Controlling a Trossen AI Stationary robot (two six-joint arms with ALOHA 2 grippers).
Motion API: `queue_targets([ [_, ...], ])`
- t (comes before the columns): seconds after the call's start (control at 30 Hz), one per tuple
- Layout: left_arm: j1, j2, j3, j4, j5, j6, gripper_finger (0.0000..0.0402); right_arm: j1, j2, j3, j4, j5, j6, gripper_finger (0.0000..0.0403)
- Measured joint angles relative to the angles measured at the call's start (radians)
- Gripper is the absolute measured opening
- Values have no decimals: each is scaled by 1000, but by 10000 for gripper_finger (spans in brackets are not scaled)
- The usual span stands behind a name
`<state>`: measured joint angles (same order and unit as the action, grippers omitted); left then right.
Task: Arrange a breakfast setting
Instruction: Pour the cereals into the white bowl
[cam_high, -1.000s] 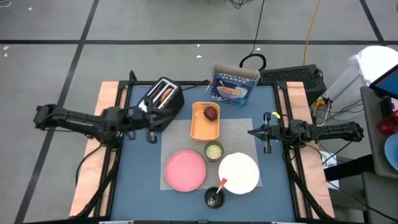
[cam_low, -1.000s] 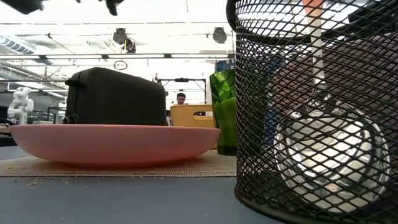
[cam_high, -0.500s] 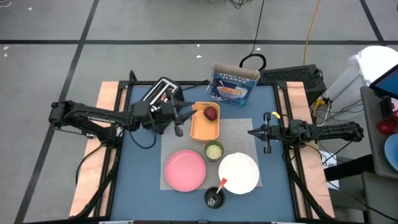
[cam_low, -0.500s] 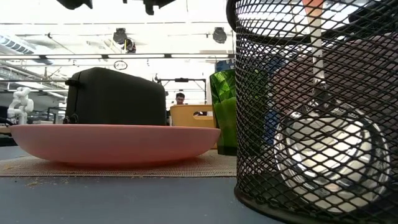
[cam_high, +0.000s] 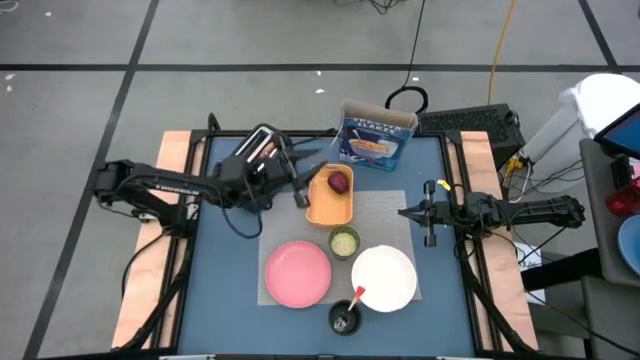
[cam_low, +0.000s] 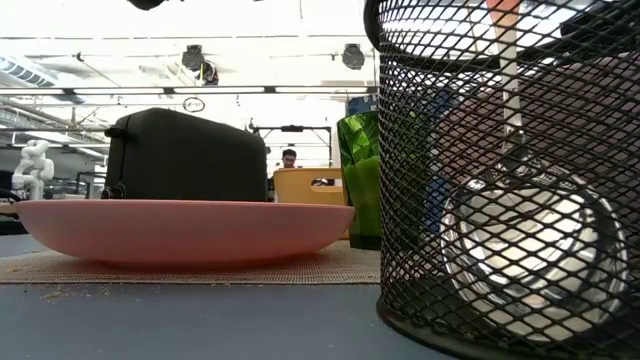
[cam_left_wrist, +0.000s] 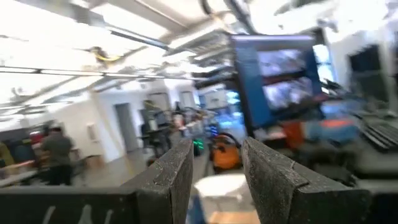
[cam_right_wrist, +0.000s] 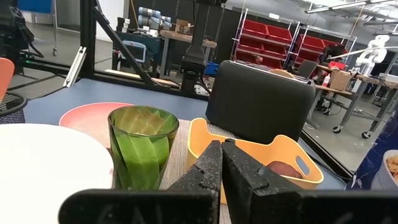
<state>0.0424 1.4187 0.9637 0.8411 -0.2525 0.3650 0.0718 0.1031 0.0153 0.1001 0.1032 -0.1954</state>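
An orange tray (cam_high: 328, 203) holds a dark-red fruit (cam_high: 340, 182) and lies on a beige mat. Near of it stand a green cup (cam_high: 344, 242), a pink plate (cam_high: 298, 273) and a white bowl (cam_high: 384, 278). A red-handled spoon (cam_high: 357, 295) stands in a black mesh holder (cam_high: 345, 318). The blue cereal box (cam_high: 375, 138) stands at the far edge. My left gripper (cam_high: 302, 182) is open and empty, above the gap between the toaster (cam_high: 258, 148) and the tray. My right gripper (cam_high: 405, 212) is shut and empty, right of the tray. Toast shows; my left arm covers part of the toaster.
The black-and-silver toaster also shows in the right wrist view (cam_right_wrist: 261, 99), behind the tray (cam_right_wrist: 249, 152) and cup (cam_right_wrist: 143, 152). In the low view the mesh holder (cam_low: 510, 170) fills the right and the plate (cam_low: 180, 230) the left. Cables and a keyboard lie beyond the far edge.
My left gripper has gone toward the table's right edge, from the toaster's near side to the orange tray's left rim. It has also risen out of the low view's top. Nothing on the table has moved.
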Motion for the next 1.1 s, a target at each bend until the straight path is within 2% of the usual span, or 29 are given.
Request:
queue_targets([
  [0.2,70,88,141,-41,-11,-4,145,0,0,0,0,0,0,2],
  [0.3,108,151,233,-124,-11,-28,145,0,0,0,0,0,0,2],
  [0.47,180,258,436,-444,8,-75,145,0,0,0,0,0,0,2],
  [0.57,232,314,568,-690,73,-77,145,0,0,0,0,0,0,2],
  [0.7,292,370,702,-935,172,-70,145,0,0,0,0,0,0,2],
  [0.8,328,391,744,-1018,233,-51,145,0,0,0,0,0,0,2],
  [0.93,368,396,747,-1028,316,-48,145,0,0,0,0,0,0,2],
  [1.1,397,396,747,-1031,340,-46,145,0,0,0,0,0,0,2],
])
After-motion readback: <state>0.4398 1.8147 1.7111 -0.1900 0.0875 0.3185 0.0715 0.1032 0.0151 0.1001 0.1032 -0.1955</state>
